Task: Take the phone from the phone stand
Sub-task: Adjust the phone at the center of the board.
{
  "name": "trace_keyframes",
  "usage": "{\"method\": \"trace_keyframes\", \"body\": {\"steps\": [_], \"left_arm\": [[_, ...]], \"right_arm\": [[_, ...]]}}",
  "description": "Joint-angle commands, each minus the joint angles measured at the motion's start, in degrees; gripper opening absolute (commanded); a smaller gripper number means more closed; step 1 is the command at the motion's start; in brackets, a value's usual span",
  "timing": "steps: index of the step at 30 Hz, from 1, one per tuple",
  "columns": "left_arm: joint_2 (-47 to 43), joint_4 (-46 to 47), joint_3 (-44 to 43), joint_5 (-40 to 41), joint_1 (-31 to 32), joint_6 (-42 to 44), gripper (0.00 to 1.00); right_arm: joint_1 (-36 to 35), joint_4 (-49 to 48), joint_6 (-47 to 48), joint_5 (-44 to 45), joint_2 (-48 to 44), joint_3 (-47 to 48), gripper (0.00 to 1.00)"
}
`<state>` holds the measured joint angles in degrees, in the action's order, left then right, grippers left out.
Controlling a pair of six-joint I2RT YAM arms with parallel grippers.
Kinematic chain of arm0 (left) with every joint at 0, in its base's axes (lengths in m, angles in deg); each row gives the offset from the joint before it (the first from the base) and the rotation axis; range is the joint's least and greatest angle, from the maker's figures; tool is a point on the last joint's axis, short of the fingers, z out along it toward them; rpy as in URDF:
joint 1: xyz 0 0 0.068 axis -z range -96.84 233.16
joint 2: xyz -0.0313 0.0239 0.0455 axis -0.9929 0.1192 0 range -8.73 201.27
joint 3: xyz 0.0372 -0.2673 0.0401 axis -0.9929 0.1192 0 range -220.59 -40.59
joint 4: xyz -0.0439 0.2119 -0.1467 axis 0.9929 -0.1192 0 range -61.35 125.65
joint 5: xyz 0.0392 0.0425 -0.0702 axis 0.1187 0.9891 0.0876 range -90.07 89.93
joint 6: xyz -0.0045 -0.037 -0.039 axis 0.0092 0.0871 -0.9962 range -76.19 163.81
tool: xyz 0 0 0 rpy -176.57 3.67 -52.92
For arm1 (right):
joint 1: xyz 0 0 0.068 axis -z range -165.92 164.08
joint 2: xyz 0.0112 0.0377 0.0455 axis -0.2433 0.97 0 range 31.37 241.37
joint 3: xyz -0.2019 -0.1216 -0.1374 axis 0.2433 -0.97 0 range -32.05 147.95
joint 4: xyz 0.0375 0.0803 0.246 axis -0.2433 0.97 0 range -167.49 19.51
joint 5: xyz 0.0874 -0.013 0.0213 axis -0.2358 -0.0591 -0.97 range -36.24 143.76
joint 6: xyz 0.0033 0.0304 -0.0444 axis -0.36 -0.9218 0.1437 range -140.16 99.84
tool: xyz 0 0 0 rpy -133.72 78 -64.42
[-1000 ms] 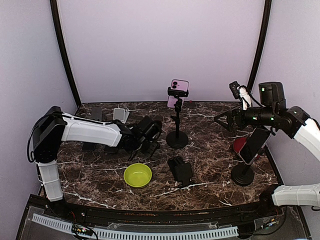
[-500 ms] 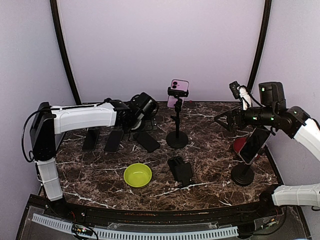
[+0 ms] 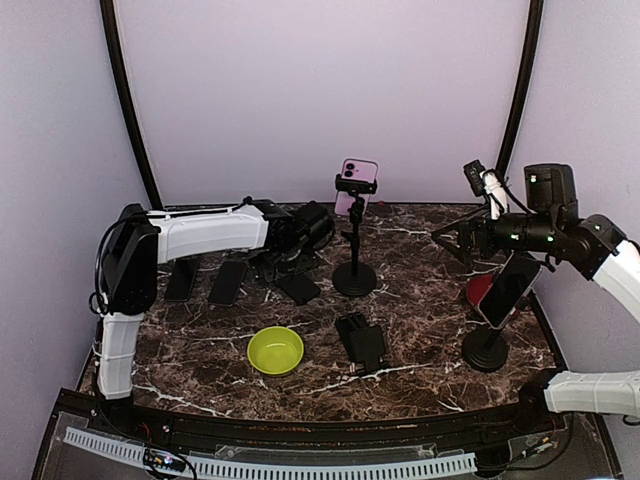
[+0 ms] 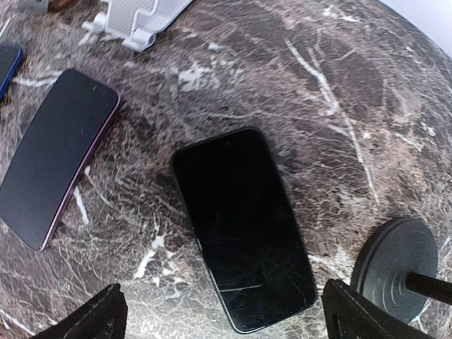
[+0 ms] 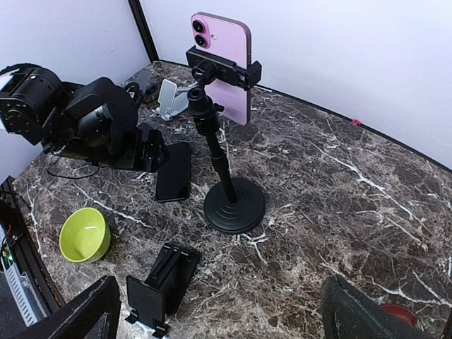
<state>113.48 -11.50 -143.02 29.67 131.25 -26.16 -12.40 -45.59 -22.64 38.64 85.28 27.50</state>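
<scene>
Pink phone (image 3: 357, 183) with twin lenses stands clamped upright in the black round-based phone stand (image 3: 354, 277), at the centre of the top view near the back edge of the dark marble tabletop (image 3: 420, 310), with the pale wall close behind it.

I see my left end effector (image 4: 226, 318) spread to both lower corners of its wrist view, gripping nothing. It hangs over a black slab phone (image 4: 240, 226) lying flat. A narrow strip of marble separates that phone's lower corner from the stand's base at the lower right. A purple-edged dark phone (image 4: 56, 155) lies apart at the left of that view, and a white folding holder (image 4: 138, 18) sits at the upper left edge.

My right end effector (image 5: 222, 314) is also spread wide and empty, at the right of the top view and well apart from the stand. Bare marble lies between them.

A lime green bowl (image 3: 275, 350) and a black folding holder (image 3: 362, 342) sit at lower centre, both clear of the base. A second black stand (image 3: 487, 350) with a tilted dark phone stands by the right edge.
</scene>
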Motion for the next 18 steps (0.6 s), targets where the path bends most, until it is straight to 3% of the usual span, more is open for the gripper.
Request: {"method": "trace_keyframes", "body": {"steps": [1, 8, 18], "left_arm": [[1.6, -6.8, -4.2, -0.9, -0.5, -7.3, 0.99], [6.6, -4.4, -6.6, -3.7, -0.6, -7.5, 0.99], [12.6, -7.2, -11.9, -1.3, -0.6, -8.3, 0.99]], "right_arm": [[0.4, -0.8, 0.5, 0.7, -1.2, -0.5, 0.99], [0.4, -0.8, 0.5, 0.8, -1.9, -1.0, 0.99], [0.4, -0.9, 0.6, 1.0, -2.9, -1.5, 0.99]]}}
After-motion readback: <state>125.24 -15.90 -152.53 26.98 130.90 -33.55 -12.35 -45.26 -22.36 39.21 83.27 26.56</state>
